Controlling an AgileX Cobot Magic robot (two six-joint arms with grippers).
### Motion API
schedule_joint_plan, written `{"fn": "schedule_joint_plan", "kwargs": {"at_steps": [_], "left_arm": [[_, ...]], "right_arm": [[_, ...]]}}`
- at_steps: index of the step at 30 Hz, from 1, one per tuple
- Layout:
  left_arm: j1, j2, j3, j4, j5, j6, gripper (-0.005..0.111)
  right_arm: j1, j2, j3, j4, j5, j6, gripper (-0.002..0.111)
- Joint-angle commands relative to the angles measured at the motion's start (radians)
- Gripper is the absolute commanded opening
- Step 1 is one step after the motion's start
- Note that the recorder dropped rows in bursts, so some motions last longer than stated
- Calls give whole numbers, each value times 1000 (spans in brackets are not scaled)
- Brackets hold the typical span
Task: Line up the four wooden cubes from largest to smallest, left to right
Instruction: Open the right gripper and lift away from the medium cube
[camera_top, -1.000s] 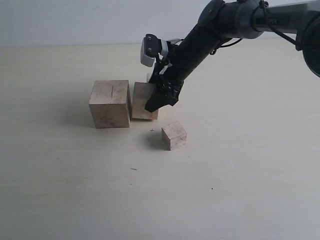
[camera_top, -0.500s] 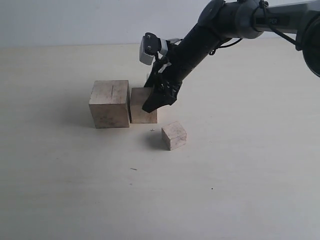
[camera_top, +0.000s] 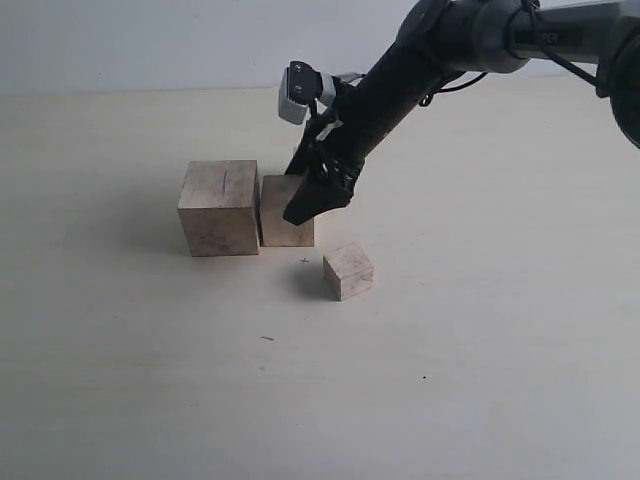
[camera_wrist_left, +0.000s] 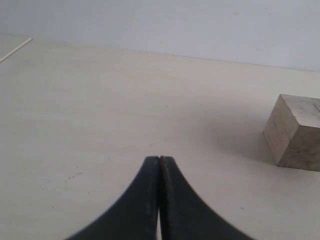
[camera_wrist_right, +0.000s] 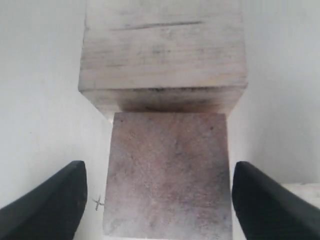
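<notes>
The largest cube (camera_top: 220, 208), with a thin dark groove on top, stands left of centre. The second cube (camera_top: 285, 214) sits right against its right side. A smaller cube (camera_top: 348, 271) lies apart, nearer the front and to the right. A pale corner (camera_wrist_right: 301, 189) at the edge of the right wrist view may be the fourth cube; the arm hides it in the exterior view. My right gripper (camera_top: 303, 212) (camera_wrist_right: 157, 172) is open, its fingers either side of the second cube (camera_wrist_right: 167, 175) without touching it. My left gripper (camera_wrist_left: 159, 160) is shut on nothing, with the largest cube (camera_wrist_left: 296, 132) off to one side.
The pale table (camera_top: 480, 330) stretches wide around the blocks. A small pen cross (camera_top: 305, 261) is marked just in front of the second cube. The right arm (camera_top: 440, 50) reaches in from the upper right.
The second cube has shifted left and now rests flat against the largest one. My right gripper has let go of it and lifted slightly. The small cube has not moved.
</notes>
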Motion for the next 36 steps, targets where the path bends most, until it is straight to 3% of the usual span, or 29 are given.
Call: {"fn": "schedule_joint_plan", "kwargs": {"at_steps": [1, 5, 7, 13, 17, 18, 21, 36], "left_arm": [[-6, -6, 3, 1, -11, 0, 0], [-6, -6, 3, 1, -11, 0, 0], [-6, -6, 3, 1, -11, 0, 0], [-6, -6, 3, 1, -11, 0, 0], [-6, -6, 3, 1, -11, 0, 0], [-6, -6, 3, 1, -11, 0, 0], [-6, -6, 3, 1, -11, 0, 0], [-6, -6, 3, 1, -11, 0, 0]], "right_arm": [[-2, -67, -5, 9, 11, 13, 76], [-2, -111, -5, -4, 7, 79, 76], [-2, -129, -5, -83, -25, 219, 75], [-2, -116, -5, -450, -33, 722, 56], [0, -61, -5, -402, -33, 884, 41], [7, -44, -5, -363, -33, 887, 33], [22, -25, -5, -340, -34, 887, 23], [44, -22, -5, -314, -55, 887, 23]]}}
